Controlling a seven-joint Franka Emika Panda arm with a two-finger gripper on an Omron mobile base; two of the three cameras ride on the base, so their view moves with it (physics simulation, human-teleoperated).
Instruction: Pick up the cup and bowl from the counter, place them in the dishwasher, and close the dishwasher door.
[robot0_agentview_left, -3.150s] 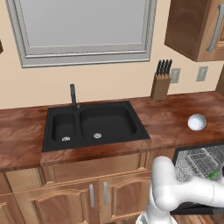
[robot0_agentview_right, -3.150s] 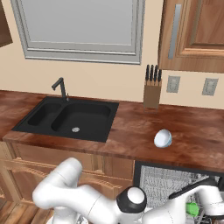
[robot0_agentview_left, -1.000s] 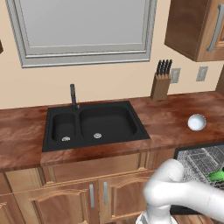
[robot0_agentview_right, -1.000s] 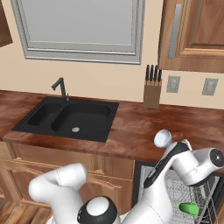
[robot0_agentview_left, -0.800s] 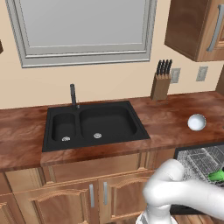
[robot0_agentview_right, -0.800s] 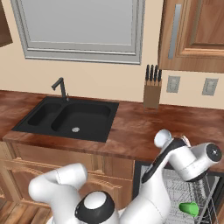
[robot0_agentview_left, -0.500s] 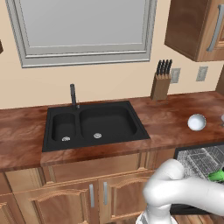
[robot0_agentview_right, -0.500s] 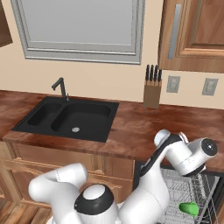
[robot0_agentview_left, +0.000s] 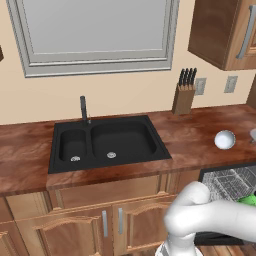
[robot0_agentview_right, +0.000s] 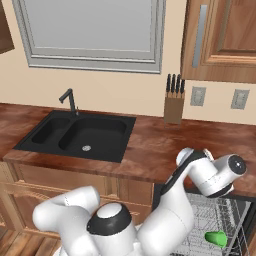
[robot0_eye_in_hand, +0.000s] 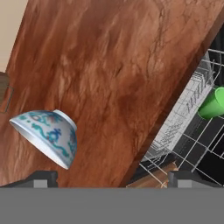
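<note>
On the long reddish-brown countertop (robot0_agentview_left: 200, 135), right of the black double sink (robot0_agentview_left: 107, 142) and out from the knife block (robot0_agentview_left: 183, 97), the bowl (robot0_agentview_left: 224, 139) sits near the front edge, just above the open dishwasher (robot0_agentview_left: 225, 185). The grey wire rack (robot0_agentview_right: 210, 225) is pulled into sight below, and the cup (robot0_agentview_right: 216, 238) already lies in it on its side, a bright green shape toward the rack's right part. So the bowl looks like the piece left to fetch. From the hand view the tool (robot0_eye_in_hand: 111, 177) stands open, its two dark tips wide apart at the bottom, holding nothing. The bowl (robot0_eye_in_hand: 46, 136) lies toward the left tip and slightly ahead, while the cup (robot0_eye_in_hand: 212, 105) and rack lie off to the other side. The approach therefore seems to call for a shift toward that left tip before closing. The bowl is round, without a long axis; it is glossy white with blue-green patterning on its outer wall, resting tilted in this rolled view.
</note>
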